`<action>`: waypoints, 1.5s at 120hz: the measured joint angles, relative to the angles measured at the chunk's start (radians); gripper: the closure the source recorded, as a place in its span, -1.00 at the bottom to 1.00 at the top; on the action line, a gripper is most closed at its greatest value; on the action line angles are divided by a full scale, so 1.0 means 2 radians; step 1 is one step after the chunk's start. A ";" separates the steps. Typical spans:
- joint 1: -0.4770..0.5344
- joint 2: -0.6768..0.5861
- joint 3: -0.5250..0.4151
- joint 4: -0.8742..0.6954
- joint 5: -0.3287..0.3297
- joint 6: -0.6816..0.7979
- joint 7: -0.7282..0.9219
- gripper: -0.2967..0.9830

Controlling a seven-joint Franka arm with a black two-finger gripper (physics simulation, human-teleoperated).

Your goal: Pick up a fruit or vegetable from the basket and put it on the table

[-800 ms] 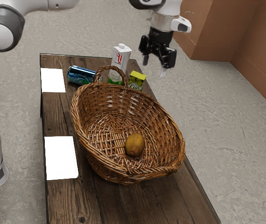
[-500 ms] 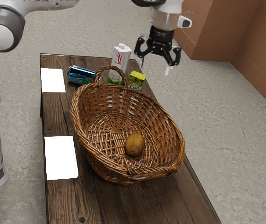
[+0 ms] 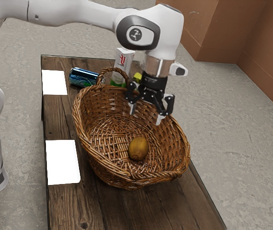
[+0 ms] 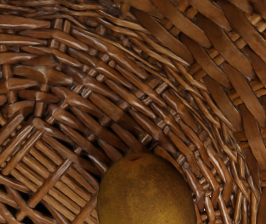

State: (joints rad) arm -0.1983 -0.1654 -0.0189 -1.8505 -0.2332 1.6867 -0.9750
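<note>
Kiwifruit, brown and oval, lies on the bottom of a brown woven wicker basket, lower than the black two-finger gripper and apart from it. The fingers stand wide apart with nothing between them. Beyond the basket's arched handle are a white carton with red lettering and a blue metallic can; two flat white rectangles lie along one side of the dark wooden table.
</note>
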 joint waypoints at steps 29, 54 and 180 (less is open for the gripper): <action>-0.012 -0.032 -0.026 -0.072 -0.008 0.042 -0.002 -0.54; -0.011 -0.017 -0.027 -0.078 -0.018 0.069 -0.003 -0.54; -0.012 -0.032 -0.026 -0.104 -0.029 0.111 -0.048 0.09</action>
State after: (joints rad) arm -0.2222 -0.2290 -0.0705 -2.0595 -0.2921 1.9097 -1.0704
